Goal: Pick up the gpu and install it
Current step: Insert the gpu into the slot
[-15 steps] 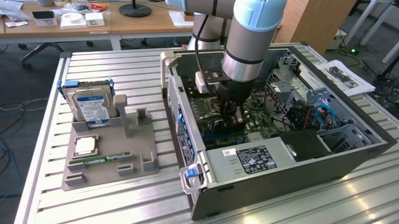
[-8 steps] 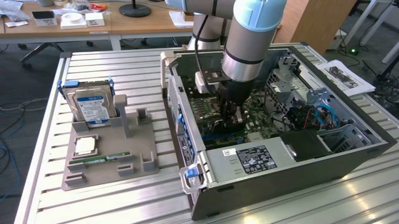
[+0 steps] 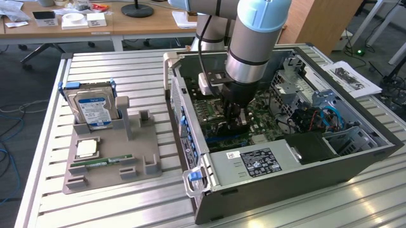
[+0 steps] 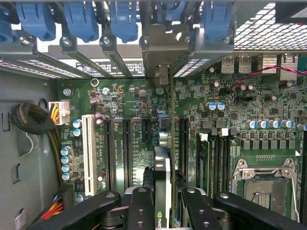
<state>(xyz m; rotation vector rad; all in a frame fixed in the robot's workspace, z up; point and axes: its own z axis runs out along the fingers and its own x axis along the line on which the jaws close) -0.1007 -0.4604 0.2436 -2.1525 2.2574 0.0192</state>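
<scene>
The claw (image 3: 236, 124) is clamped on the gpu (image 4: 163, 168), held edge-on. Both are low inside the case (image 3: 285, 176), above the motherboard (image 4: 129, 110) slots. In the exterior view they sit at 3 o'clock from the hard drive (image 3: 93, 108).

This is a robotics lab set up in an office-like room. A pale blue and silver robot arm (image 3: 257, 38) reaches over a worktable of ribbed aluminium slats (image 3: 114, 202). On the table sit an open grey metal computer case (image 3: 285, 183) and a grey plastic parts fixture (image 3: 108, 173). Behind are light wooden desks (image 3: 149, 26) carrying small white boxes (image 3: 95, 20), with a black swivel-chair base (image 3: 41, 51) beneath and loose cables (image 3: 9, 111) on the dark floor.
</scene>
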